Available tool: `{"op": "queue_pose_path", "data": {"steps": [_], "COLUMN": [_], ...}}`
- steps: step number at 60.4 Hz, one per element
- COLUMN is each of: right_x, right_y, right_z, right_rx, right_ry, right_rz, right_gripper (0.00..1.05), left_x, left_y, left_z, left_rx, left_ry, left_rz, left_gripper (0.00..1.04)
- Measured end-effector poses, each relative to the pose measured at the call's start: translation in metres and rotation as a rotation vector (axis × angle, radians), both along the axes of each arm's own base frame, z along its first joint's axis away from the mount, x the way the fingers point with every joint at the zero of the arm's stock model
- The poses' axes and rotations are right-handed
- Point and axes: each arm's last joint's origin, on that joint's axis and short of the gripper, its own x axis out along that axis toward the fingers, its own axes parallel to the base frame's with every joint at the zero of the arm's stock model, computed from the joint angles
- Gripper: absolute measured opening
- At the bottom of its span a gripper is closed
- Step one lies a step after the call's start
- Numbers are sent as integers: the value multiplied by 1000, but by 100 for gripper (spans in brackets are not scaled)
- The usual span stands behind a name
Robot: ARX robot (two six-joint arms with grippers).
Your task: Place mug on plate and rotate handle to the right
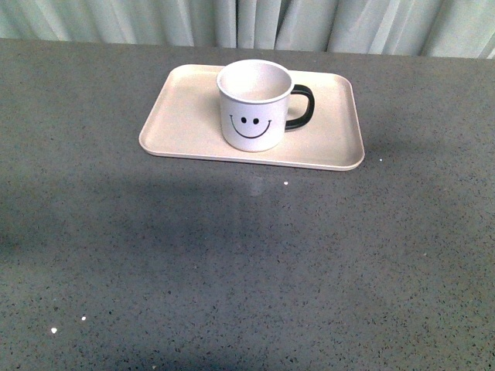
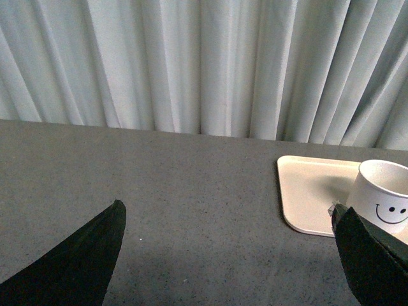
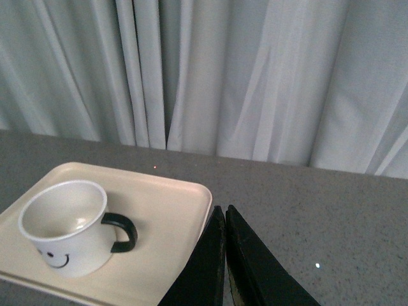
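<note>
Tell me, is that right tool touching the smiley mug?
Apart. The right wrist view shows the right tool closed, off the plate edge, with bare plate between it and the mug.

Neither arm shows in the front view. Left gripper (image 2: 226, 245): jaws spread wide apart, nothing between them, held low over the desk. Right gripper (image 3: 225, 220): jaws pressed together, empty, tips pointing forward.

So the count is pretty short: one mug (image 1: 254, 104) with one black handle (image 1: 301, 106), and one plate (image 1: 186, 116). Both sit on the one grey desk (image 1: 232, 263). There's one curtain (image 1: 247, 23) along the back, and that's the lot.
</note>
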Motion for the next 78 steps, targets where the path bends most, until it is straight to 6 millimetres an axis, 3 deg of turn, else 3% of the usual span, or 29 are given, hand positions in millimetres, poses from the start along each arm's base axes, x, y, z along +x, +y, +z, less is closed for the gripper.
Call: {"op": "queue_pose_path", "data": {"steps": [21, 31, 58, 78], "right_x": [-51, -71, -103, -116], "right_y": [-13, -13, -13, -13], "right_z": [-18, -15, -9, -5], "right_rx": [1, 0, 0, 0], "right_ry": [15, 6, -14, -27], "right_rz": [-2, -1, -2, -2], "right_gripper": [2, 2, 2, 2], "left_x": [0, 0, 0, 0], "left_y": [0, 0, 0, 0], "left_z": [0, 0, 0, 0], "left_rx": [0, 0, 0, 0], "left_ry": [0, 0, 0, 0], "left_rz": [0, 0, 0, 0], "left_gripper": [95, 95, 95, 95]}}
